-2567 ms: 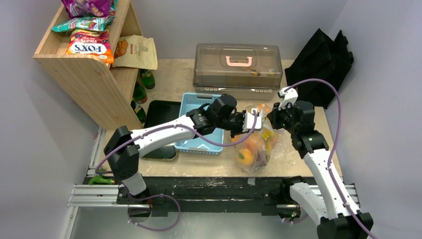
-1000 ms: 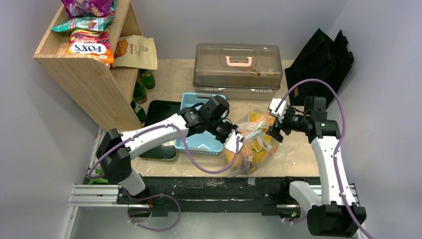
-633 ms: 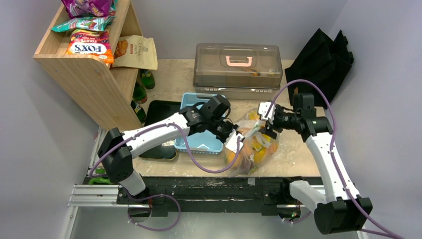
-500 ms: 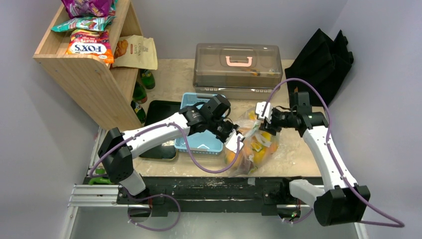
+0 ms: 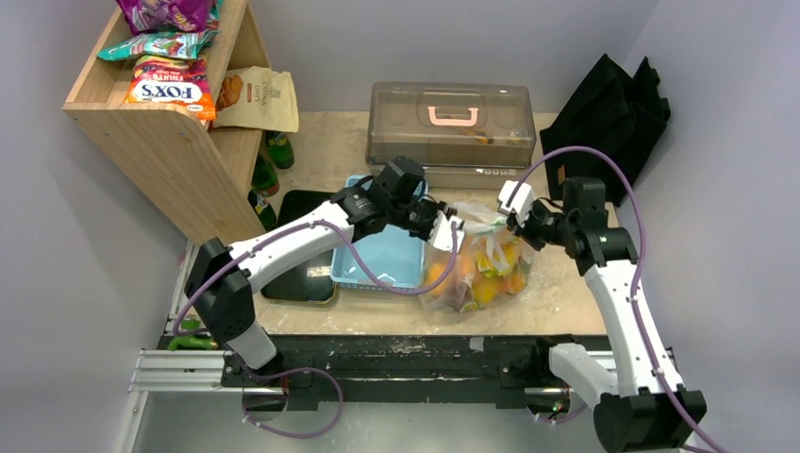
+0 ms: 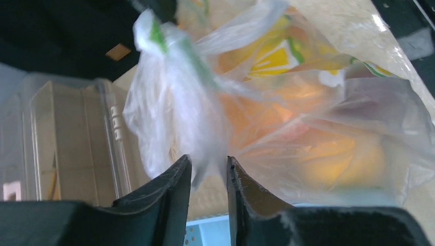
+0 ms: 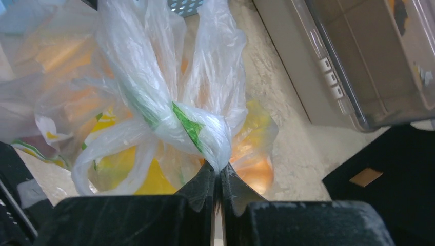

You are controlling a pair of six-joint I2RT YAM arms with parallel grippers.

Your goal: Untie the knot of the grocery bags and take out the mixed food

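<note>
Clear crinkly grocery bag (image 5: 476,269) sits on the mottled tabletop (image 5: 321,170) beside the blue perforated basket (image 5: 377,260), orange-yellow fruit (image 6: 328,159) inside. Right gripper (image 7: 218,179) pinches the whitish twisted knot (image 7: 202,130) (green print); left gripper (image 6: 208,174) is opening around a bunched plastic tail (image 6: 177,110).

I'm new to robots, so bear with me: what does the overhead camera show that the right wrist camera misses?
Only the overhead view shows the wooden shelf of snack packets and both arms. Only the right wrist view shows the knot close up, with the right end effector pinching plastic just beneath it. Both show the grocery bag of fruit and the lidded box.
</note>
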